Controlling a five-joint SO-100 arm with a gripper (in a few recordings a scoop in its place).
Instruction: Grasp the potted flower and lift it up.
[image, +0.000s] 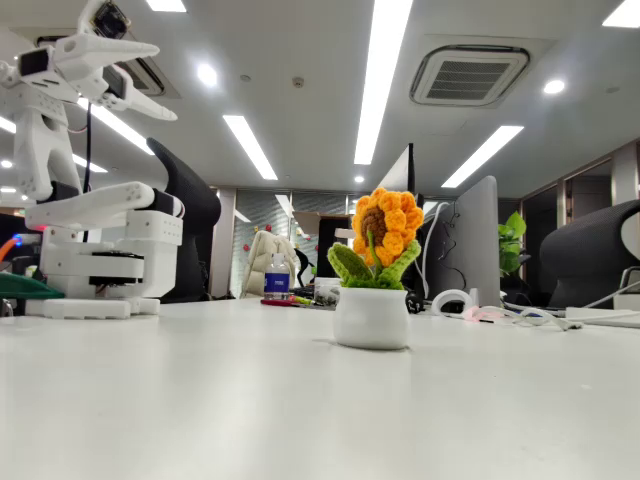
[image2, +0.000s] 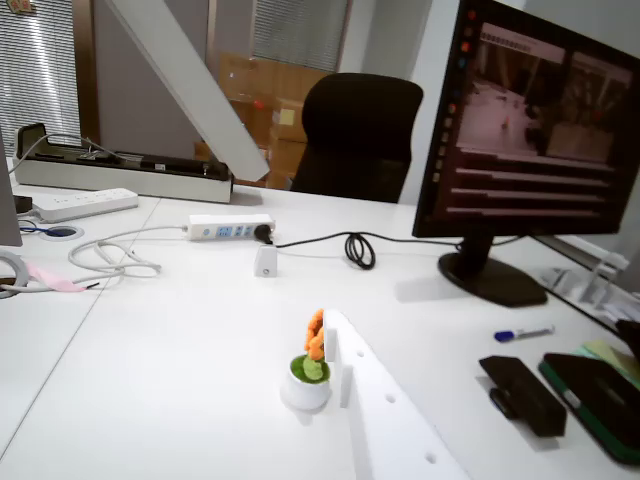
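White table (image: 200, 400), wide & bare in front. Robot arm (image: 90, 220) folded up at left of fixed view, well apart from the potted flower (image: 375, 270), which stands upright mid-table. Gripper (image: 135, 75) raised high, fingers spread, holding nothing. Pot prob. light, hard, glossy so slippery; yarn flower soft & floppy. Best grip: across pot's round sides, not the stem.

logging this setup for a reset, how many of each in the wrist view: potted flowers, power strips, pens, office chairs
potted flower: 1
power strips: 2
pen: 1
office chair: 1
total: 5
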